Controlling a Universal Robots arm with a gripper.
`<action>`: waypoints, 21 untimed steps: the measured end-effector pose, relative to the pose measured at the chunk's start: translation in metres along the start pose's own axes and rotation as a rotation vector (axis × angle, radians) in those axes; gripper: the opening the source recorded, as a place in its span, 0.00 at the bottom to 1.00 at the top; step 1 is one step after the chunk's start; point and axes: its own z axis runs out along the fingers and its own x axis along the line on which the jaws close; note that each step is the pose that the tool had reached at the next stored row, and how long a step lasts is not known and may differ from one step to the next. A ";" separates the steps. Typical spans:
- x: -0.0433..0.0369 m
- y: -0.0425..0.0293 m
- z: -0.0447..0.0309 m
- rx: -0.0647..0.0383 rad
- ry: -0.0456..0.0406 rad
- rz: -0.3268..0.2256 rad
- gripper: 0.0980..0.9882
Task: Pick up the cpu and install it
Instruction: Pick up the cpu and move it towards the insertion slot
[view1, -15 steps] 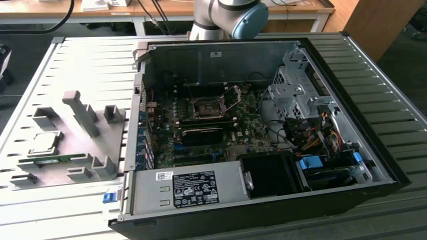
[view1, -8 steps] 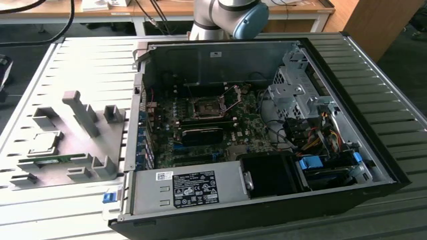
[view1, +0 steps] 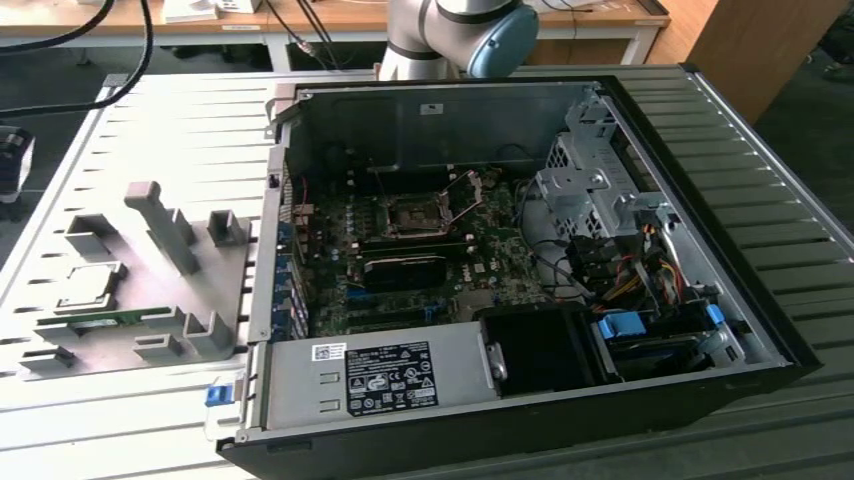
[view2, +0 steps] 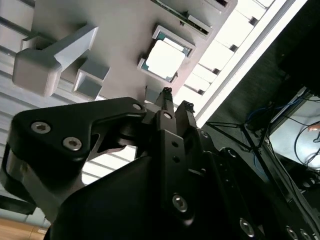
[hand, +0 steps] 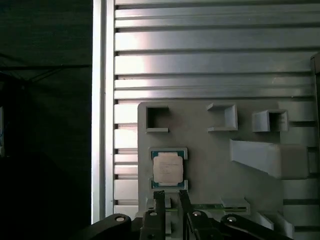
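Note:
The cpu (hand: 167, 168) is a small square chip with a pale metal top, lying flat in a holder on the grey fixture plate (hand: 210, 135). In the second wrist view the cpu (view2: 162, 59) lies just beyond the fingertips. The exterior view shows the cpu (view1: 88, 284) on the plate at that view's left, outside the computer case. My gripper (hand: 171, 196) hangs above the plate just short of the chip, open by a narrow gap with nothing between its fingers (view2: 165, 94). The dark socket (view1: 411, 215) sits on the motherboard inside the case.
The open computer case (view1: 694, 230) lies on its side on the slatted table (view1: 174, 110). Grey blocks and a tall post (view1: 163, 225) stand on the fixture plate. A green memory stick (view1: 118, 320) lies near the cpu. The arm's base (view1: 454, 30) is behind the case.

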 end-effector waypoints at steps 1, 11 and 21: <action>-0.0001 -0.0010 0.0019 0.000 0.0008 -0.002 0.17; -0.0008 -0.0062 0.0197 0.000 0.0043 -0.004 0.63; -0.0047 -0.0074 0.0376 -0.001 0.0050 -0.009 0.76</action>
